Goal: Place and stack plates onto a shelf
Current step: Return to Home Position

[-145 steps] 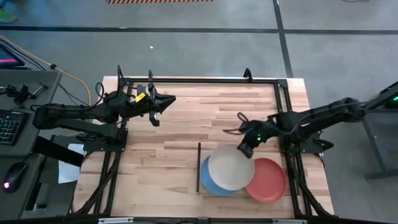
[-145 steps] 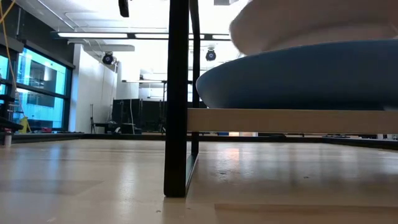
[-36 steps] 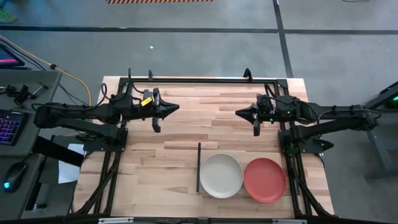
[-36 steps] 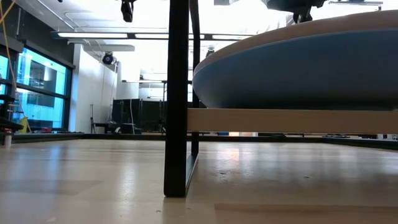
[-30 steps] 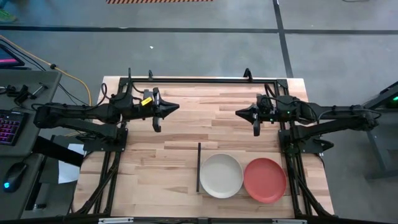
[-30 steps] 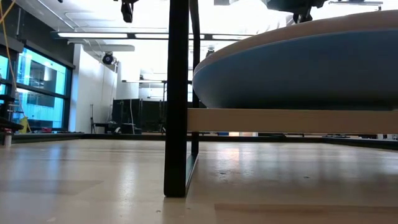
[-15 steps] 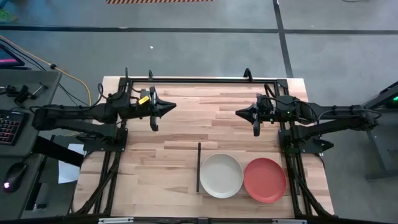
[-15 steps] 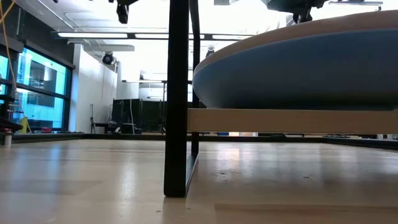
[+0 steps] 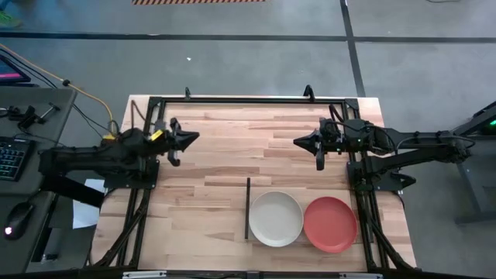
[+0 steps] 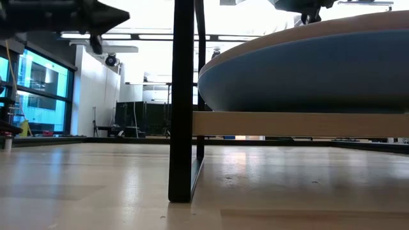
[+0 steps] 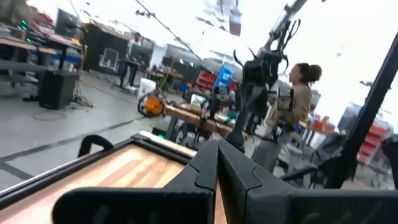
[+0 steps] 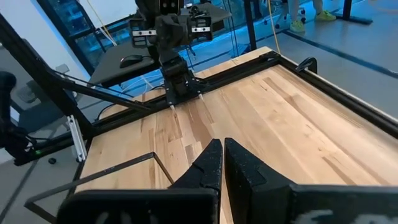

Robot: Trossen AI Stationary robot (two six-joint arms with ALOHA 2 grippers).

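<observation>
The cream-white plate (image 9: 275,218) lies on top of the blue plate (image 10: 307,70), which rests on the light-wood shelf panel (image 10: 300,124) near the table's near edge. The red plate (image 9: 331,224) lies beside them on the right. The shelf's black upright strip (image 9: 247,208) stands left of the cream plate. The blue plate shows in the low view. My left gripper (image 9: 194,137) is shut and empty above the table's far left part. My right gripper (image 9: 297,141) is shut and empty above the far right part.
A black metal frame (image 9: 248,100) runs along the table's far edge and sides. Bare butcher-block tabletop (image 9: 256,155) lies between the two grippers and the plates. A person (image 11: 298,93) stands in the room beyond the table.
My left gripper has drawn back toward the table's left edge and come lower, now showing in the low view; it stays shut. The plates are now still, and my right gripper has risen and turned.
</observation>
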